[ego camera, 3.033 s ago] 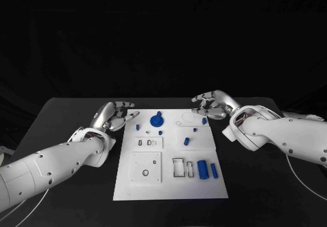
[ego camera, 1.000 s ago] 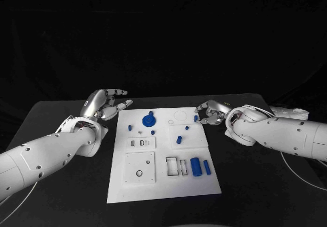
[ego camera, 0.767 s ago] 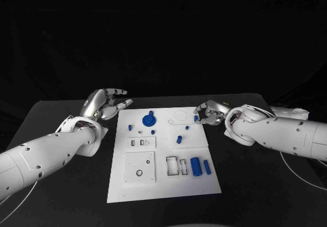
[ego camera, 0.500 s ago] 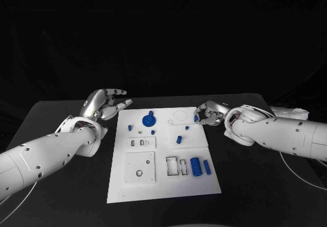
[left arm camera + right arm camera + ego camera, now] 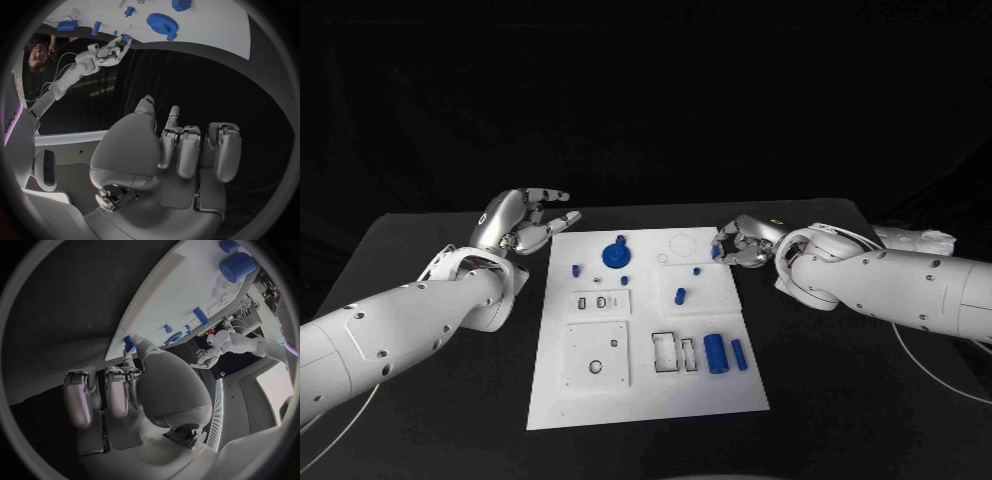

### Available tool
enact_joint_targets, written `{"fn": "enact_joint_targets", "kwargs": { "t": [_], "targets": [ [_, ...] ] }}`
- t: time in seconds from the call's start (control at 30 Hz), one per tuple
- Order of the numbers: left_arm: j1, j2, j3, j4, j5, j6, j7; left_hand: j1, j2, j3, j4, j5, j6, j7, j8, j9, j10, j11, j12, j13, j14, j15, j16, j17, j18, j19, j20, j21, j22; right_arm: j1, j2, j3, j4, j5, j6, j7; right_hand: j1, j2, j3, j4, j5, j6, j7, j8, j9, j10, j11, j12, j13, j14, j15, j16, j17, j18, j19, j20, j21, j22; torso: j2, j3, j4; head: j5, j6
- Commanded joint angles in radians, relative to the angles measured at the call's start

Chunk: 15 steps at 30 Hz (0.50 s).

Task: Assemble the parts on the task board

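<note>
Barely begun: blue plastic parts (image 5: 714,353) mostly loose on white rectangular task board (image 5: 646,395), right hand (image 5: 747,243) pinching small blue peg (image 5: 715,250), left hand (image 5: 524,222) spread, holding nothing.

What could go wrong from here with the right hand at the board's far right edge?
The right hand pinches a small blue part at the very edge of the task board; such a slim fingertip hold could slip and drop it onto the black table. The blue gear and a small peg stand nearby, so a sweeping move might knock them.
</note>
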Motion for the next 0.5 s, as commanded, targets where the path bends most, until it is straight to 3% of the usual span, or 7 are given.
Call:
{"fn": "enact_joint_targets", "kwargs": {
  "t": [0.03,0.37,0.5],
  "targets": [
    [0.001,0.001,0.0,0.002,-0.004,-0.003,0.003,0.003,0.01,0.002,-0.002,0.003,0.001,0.002,-0.007,-0.001,0.106,0.004,0.003,0.264,0.104,0.005,0.003,0.263,-0.015,0.105,0.005,0.002,0.263,-0.001,0.001,0.0,0.003,-0.015,0.023,-0.014,-0.002,0.005,0.005,0.002,-0.003,0.01,0.003,0.005,-0.002,0.103,-0.003,0.003,0.262,0.104,-0.006,0.004,0.263,-0.007,0.103,-0.006,0.004,0.263,0.001,-0.0005,0.0,0.001,0.0],
    [0.001,0.001,0.0,0.0,-0.004,-0.002,0.002,0.003,0.01,0.002,-0.002,0.003,0.001,0.002,-0.007,-0.001,0.106,0.004,0.003,0.264,0.104,0.005,0.003,0.263,-0.015,0.105,0.005,0.002,0.263,-0.001,0.0,0.0,0.003,-0.012,0.021,-0.02,-0.015,0.003,0.002,0.009,-0.016,0.012,0.006,0.0,-0.008,0.103,0.0,0.003,0.262,0.104,-0.004,0.004,0.263,-0.007,0.103,-0.004,0.004,0.263,0.001,0.0,0.0,0.003,-0.003],
    [0.001,0.001,0.0,-0.001,-0.004,-0.003,0.002,0.003,0.01,0.002,-0.002,0.003,0.001,0.002,-0.007,-0.001,0.106,0.004,0.003,0.264,0.104,0.005,0.003,0.263,-0.015,0.105,0.005,0.002,0.263,-0.001,0.001,0.0,0.002,-0.012,0.019,-0.021,-0.021,0.012,0.005,0.016,-0.019,0.02,0.006,0.0,-0.009,0.103,0.001,0.003,0.262,0.104,-0.003,0.004,0.263,-0.007,0.103,-0.003,0.004,0.263,0.0,0.0001,-0.001,0.004,-0.003]
  ]
}}
